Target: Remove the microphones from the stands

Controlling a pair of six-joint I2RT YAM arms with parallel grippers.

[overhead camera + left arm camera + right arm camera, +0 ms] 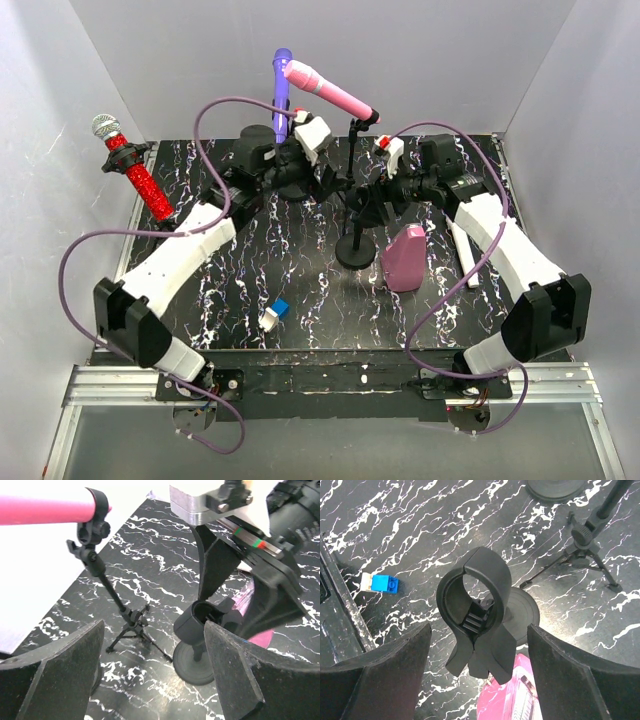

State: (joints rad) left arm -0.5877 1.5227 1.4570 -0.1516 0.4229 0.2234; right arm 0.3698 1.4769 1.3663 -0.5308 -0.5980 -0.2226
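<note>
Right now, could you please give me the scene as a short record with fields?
pink microphone: clipped in the tripod stand
round-base stand: its clip is empty
right gripper: open, fingers either side of that clip
left gripper: open, holding nothing
red microphone: far left, in its own clip
purple microphone: upright at the back
table: pink object beside the round base; blue-and-white brick nearer the front
</note>
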